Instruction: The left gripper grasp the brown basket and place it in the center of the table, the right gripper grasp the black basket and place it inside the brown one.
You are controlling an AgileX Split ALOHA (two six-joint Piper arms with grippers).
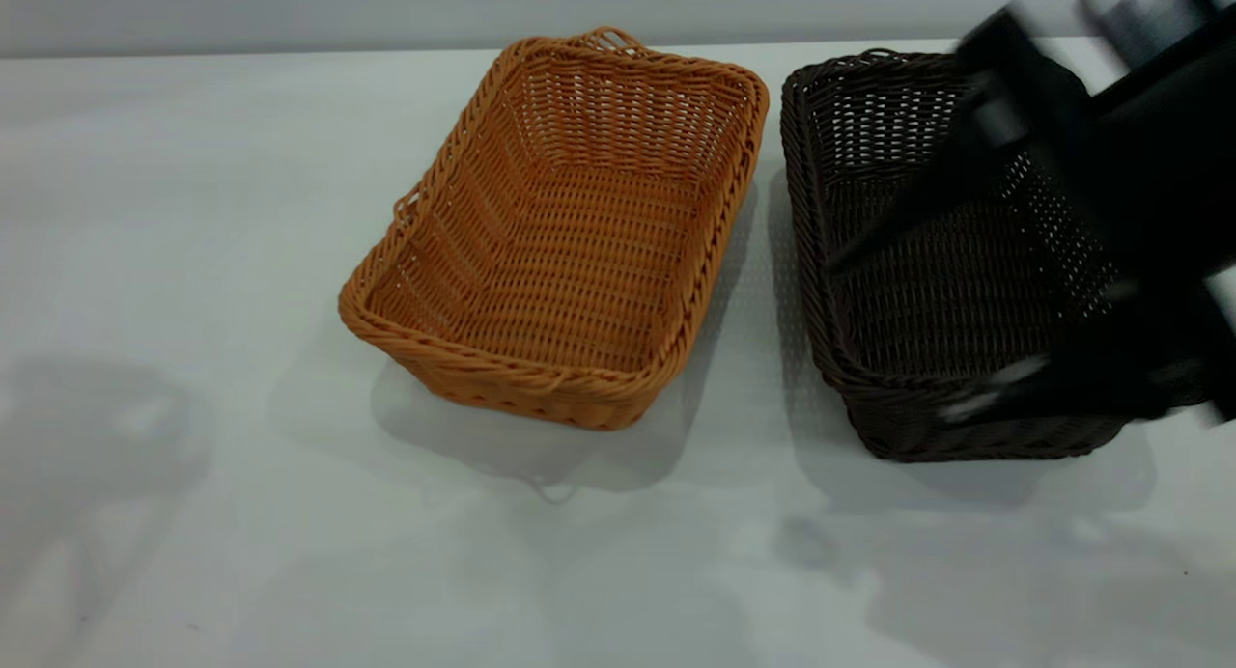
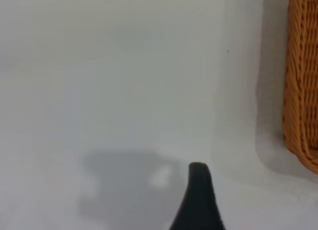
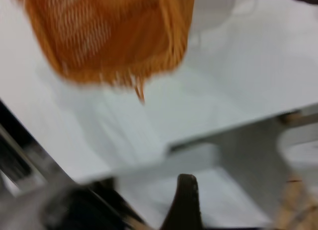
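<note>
Brown basket [image 1: 560,234] in the middle of the white table [image 1: 193,214], empty, orange woven sides, black basket [image 1: 927,263] just beside it, not touching, right gripper [image 1: 975,320] blurry over the black basket, fingers spread wide, holding nothing

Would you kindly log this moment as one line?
brown basket: mid-table, empty | black basket: beside it, apart | right claw: over black basket | left claw: above bare table
</note>
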